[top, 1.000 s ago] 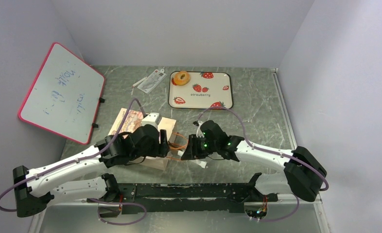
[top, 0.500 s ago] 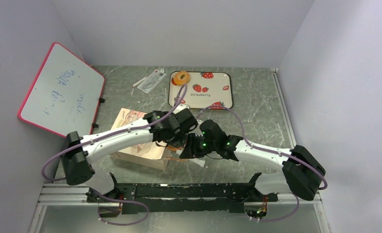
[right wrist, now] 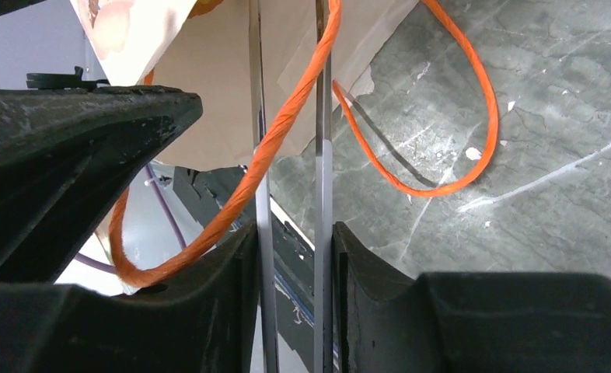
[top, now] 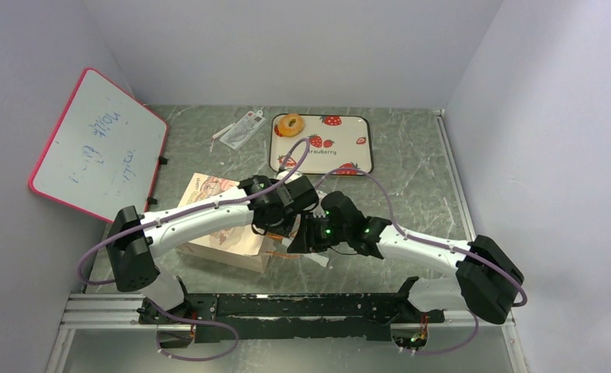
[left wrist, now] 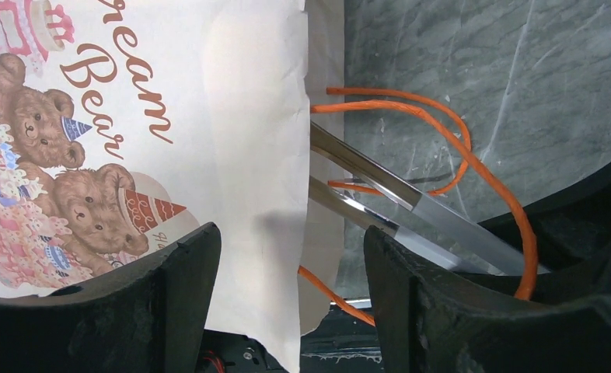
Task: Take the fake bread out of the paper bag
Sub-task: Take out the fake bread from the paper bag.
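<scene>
Paper bag (left wrist: 248, 155) lies flat, long axis crosswise, mouth toward right jaws pinching metal tongs (right wrist: 323, 202); left jaws spread.

The left arm (top: 201, 217) is extended rightward over the near side of the bench. The left hand (left wrist: 289, 233) is pointed downward, with its fingers spread wide. The right arm (top: 419, 245) is reached leftward, close beside it. The right hand (right wrist: 291, 229) is closed on two thin metal strips (right wrist: 322, 171).

Cream paper bag (left wrist: 248, 155), brown bear print (left wrist: 77, 202); orange handles (right wrist: 270, 159).
</scene>
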Tool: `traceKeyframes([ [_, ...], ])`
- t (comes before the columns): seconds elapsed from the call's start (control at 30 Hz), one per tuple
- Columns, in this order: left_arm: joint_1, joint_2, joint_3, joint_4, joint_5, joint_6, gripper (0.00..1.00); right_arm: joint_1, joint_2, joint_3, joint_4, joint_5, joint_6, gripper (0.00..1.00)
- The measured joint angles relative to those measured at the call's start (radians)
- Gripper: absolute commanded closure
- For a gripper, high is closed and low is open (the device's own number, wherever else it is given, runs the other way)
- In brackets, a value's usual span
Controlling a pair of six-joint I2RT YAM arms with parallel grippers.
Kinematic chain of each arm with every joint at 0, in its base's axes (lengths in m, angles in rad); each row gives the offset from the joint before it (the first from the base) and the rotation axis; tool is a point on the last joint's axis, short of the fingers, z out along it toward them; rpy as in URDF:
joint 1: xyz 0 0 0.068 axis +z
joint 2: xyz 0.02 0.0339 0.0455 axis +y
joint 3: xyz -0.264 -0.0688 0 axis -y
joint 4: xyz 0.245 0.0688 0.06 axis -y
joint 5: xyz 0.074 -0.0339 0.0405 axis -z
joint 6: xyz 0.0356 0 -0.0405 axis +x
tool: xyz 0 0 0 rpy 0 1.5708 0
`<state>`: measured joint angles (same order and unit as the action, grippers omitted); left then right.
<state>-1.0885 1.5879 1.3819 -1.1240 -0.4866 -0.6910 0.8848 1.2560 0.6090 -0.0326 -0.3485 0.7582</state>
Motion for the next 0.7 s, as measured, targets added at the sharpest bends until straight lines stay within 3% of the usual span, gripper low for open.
traceKeyframes([
  [0.7,-0.014,0.082,-0.003,-0.014,-0.059,-0.016,0.3,0.0,-0.039,-0.05,0.001,-0.003,0.017,0.63],
])
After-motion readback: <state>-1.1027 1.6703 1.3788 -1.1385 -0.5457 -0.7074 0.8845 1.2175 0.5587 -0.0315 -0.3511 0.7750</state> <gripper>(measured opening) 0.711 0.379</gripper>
